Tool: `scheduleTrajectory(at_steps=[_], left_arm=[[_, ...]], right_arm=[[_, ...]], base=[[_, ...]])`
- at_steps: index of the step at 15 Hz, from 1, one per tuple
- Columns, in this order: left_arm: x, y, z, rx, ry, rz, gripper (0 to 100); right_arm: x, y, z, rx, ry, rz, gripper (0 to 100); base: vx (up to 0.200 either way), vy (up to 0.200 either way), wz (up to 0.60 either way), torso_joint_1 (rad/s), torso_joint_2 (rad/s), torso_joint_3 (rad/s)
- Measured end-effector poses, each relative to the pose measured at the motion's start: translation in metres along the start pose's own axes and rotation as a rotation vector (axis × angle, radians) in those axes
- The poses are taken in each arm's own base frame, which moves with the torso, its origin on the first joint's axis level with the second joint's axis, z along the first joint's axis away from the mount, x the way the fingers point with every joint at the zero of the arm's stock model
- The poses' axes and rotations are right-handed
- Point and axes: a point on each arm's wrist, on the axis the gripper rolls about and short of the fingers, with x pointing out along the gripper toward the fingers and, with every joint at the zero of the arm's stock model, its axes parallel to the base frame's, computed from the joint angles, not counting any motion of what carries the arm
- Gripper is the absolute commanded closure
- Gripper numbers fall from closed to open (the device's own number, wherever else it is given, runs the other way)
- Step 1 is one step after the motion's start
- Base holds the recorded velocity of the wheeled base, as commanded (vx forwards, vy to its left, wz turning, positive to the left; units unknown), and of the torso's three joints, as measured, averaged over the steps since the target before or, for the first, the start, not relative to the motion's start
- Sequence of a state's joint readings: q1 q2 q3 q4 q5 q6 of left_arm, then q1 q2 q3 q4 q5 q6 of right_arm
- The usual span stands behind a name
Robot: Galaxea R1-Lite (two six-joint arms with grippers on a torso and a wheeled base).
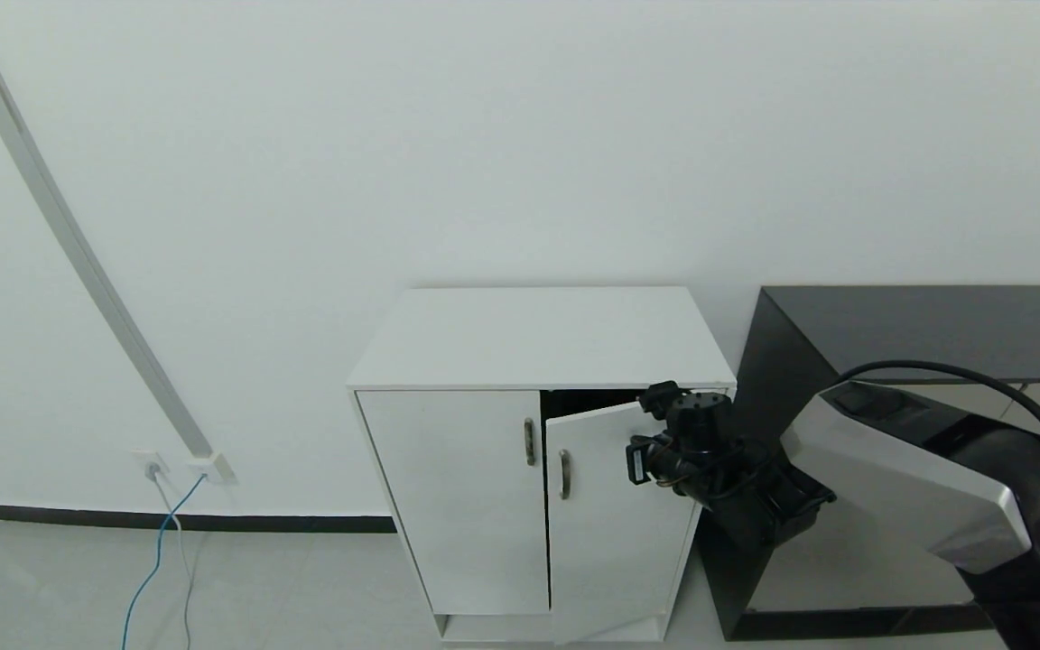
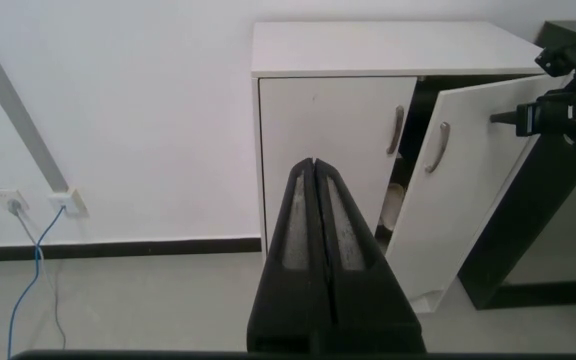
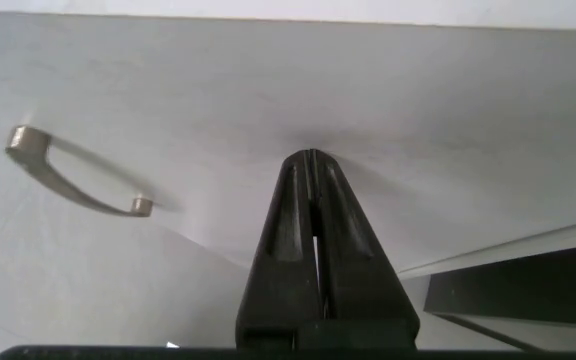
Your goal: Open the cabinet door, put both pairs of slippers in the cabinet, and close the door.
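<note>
Against the outer face of the right door of the cabinet, the right gripper is set with its fingers pressed together, only a thin slit left between them, and its tip touching or very nearly touching the panel. The door is hinged at the cabinet's right edge and stands slightly ajar, so that a dark gap is seen along its top and along its free edge at the middle. The door lies straight ahead of the gripper. The upright handle is mounted near the free edge, to the side of the gripper's tip away from the hinge, and is not held. The left door is shut flush.

The left gripper, likewise pressed together and holding nothing, is kept well back from the cabinet and faces its front, so the right arm is much the nearer to the door. A pale shape is glimpsed inside the gap, but whether it is a slipper cannot be told. From the contact on the outer face, a push toward the cabinet is judged the likely coming move, since a pull would call for the handle.
</note>
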State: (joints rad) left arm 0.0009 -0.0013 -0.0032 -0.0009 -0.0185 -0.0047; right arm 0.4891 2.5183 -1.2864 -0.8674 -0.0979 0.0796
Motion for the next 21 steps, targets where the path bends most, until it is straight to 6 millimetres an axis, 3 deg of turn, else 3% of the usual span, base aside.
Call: scheduleTrajectory(at_steps=[21], left_arm=[[0.0, 0.0, 0.0, -0.003, 0.0, 0.0, 100]], right_arm=[[0.014, -0.005, 0.013, 0.008, -0.025, -0.014, 100]], base=[[0.0, 0.0, 0.0, 0.0, 0.0, 0.0]])
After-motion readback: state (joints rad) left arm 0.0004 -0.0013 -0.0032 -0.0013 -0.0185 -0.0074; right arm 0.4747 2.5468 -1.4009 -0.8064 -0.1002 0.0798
